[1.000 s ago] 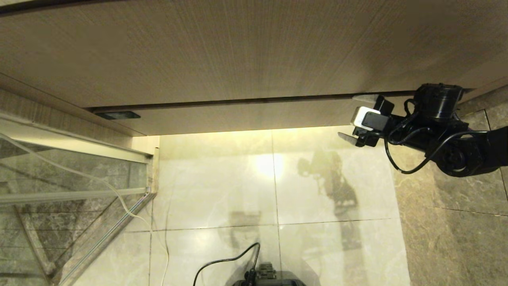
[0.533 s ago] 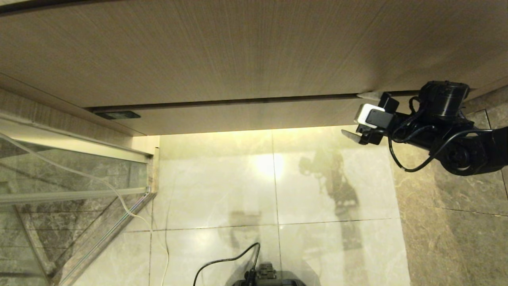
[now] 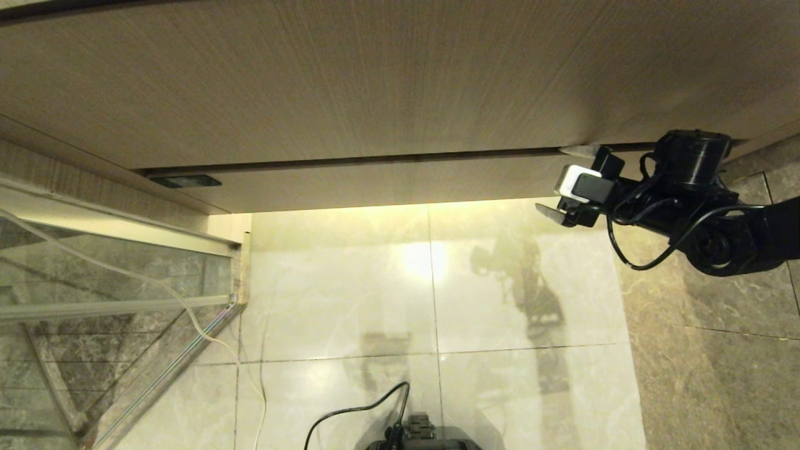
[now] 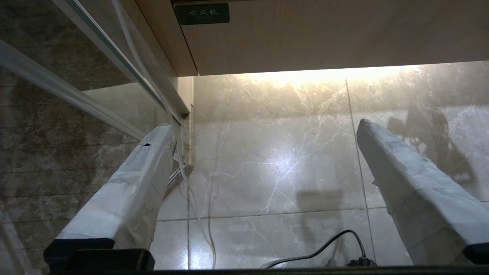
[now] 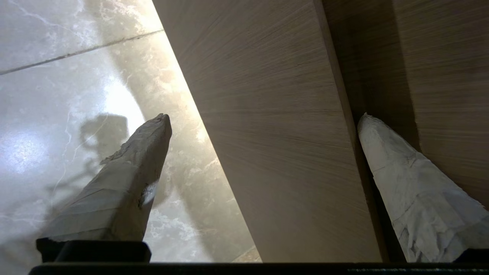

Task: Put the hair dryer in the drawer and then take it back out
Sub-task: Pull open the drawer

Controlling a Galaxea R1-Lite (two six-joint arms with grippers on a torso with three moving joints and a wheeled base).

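The drawer [image 3: 387,181] is the narrow wood-grain strip under the dark gap, and it looks shut. My right gripper [image 3: 562,181] is open at the drawer's right end. One finger sits in the gap above the front, the other below its lower edge. In the right wrist view the drawer front [image 5: 279,133] fills the space between the fingers of the right gripper [image 5: 264,116]. My left gripper [image 4: 263,126] is open over the floor tiles, holding nothing, with the drawer [image 4: 324,34] beyond it. The hair dryer is out of view.
The taller wood-grain panel [image 3: 375,81] rises above the drawer. A dark label [image 3: 185,181] marks the drawer's left end. A glass partition [image 3: 94,281] with a white cord [image 3: 187,312] stands at the left. A black cable [image 3: 350,412] lies on the marble floor [image 3: 500,300].
My right gripper shifted slightly to the right and then back, staying open around the drawer front. The drawer has not visibly moved.
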